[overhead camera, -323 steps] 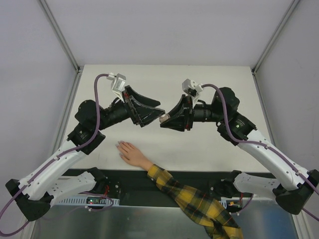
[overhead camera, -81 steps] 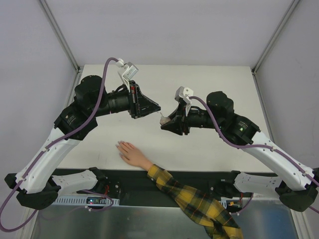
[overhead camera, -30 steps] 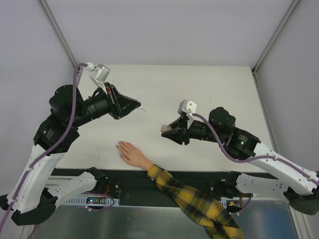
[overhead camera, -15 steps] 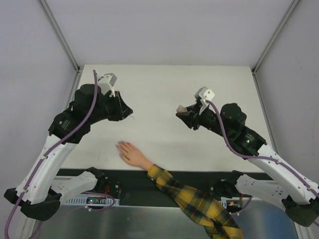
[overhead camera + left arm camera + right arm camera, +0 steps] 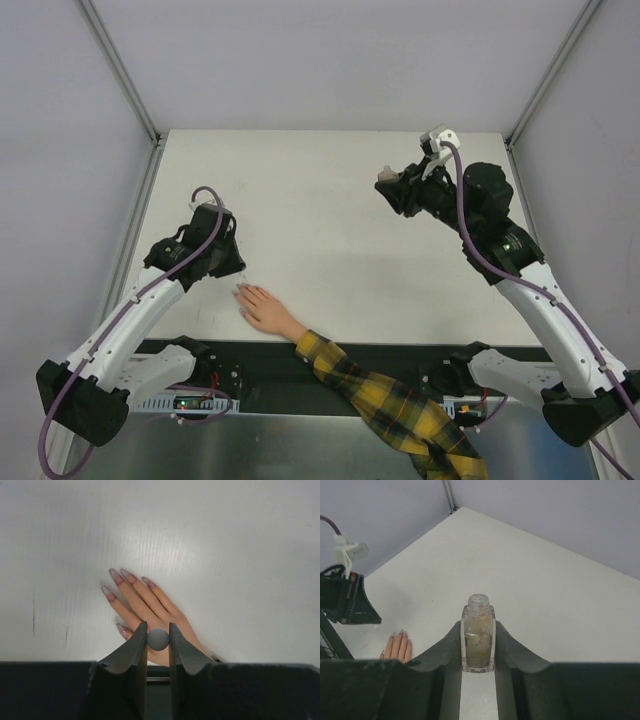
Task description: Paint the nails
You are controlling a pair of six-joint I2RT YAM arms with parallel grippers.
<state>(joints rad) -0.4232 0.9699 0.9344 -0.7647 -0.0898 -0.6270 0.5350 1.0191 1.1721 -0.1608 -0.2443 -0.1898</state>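
White tabletop (image 5: 330, 200) bearing one mannequin hand (image 5: 262, 308), palm down at the near edge, its one yellow plaid sleeve (image 5: 400, 405) trailing off the edge. Left gripper (image 5: 158, 623): jaws narrow, pinching one small grey knob (image 5: 158, 639) close by the fingers. Right gripper (image 5: 477, 623): jaws clamped on one uncapped glitter polish bottle (image 5: 478, 635), well apart, far right. Five lavender-grey nails (image 5: 125, 575) resolve only in the left wrist view; only the overhead view shows the sleeve.

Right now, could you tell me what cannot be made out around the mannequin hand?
Left wrist: whatever lies beyond the grey cap, hidden by it and the left jaws.
Left wrist: thumb, partly behind a jaw.
Top external: nails, too small to judge paint.
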